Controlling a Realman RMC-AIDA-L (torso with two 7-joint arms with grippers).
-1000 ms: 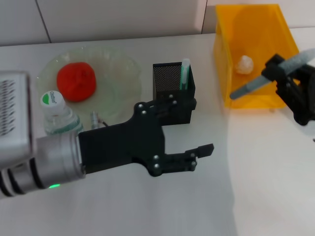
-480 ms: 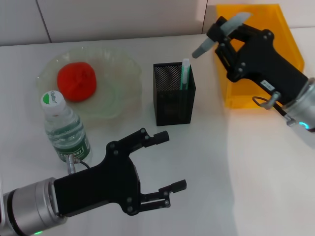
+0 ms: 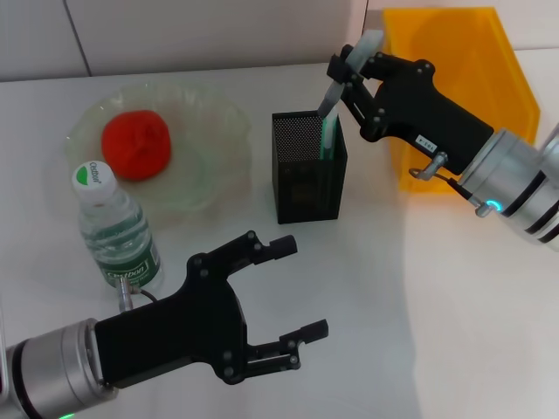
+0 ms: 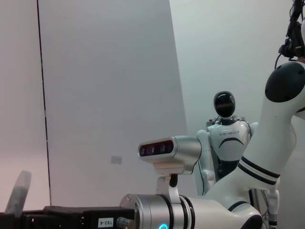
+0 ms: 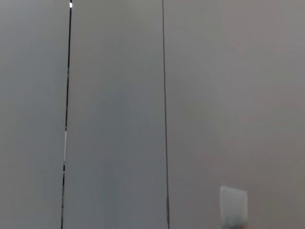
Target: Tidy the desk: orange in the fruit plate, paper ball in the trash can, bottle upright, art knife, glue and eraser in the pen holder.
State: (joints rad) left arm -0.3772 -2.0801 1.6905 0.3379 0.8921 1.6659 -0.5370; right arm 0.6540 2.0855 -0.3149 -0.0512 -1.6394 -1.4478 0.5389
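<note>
One orange (image 3: 135, 144), one fruit plate (image 3: 210, 131), one bottle (image 3: 113, 229), one pen holder (image 3: 307, 170), one glue (image 3: 329, 133), one art knife (image 3: 348, 74), one trash can (image 3: 454, 78), two grippers.

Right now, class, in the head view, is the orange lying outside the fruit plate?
No: the orange rests inside the fruit plate, well within its wavy rim, behind the upright bottle.

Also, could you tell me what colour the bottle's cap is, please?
The bottle's cap is white with a green mark, clearest in the head view.
</note>
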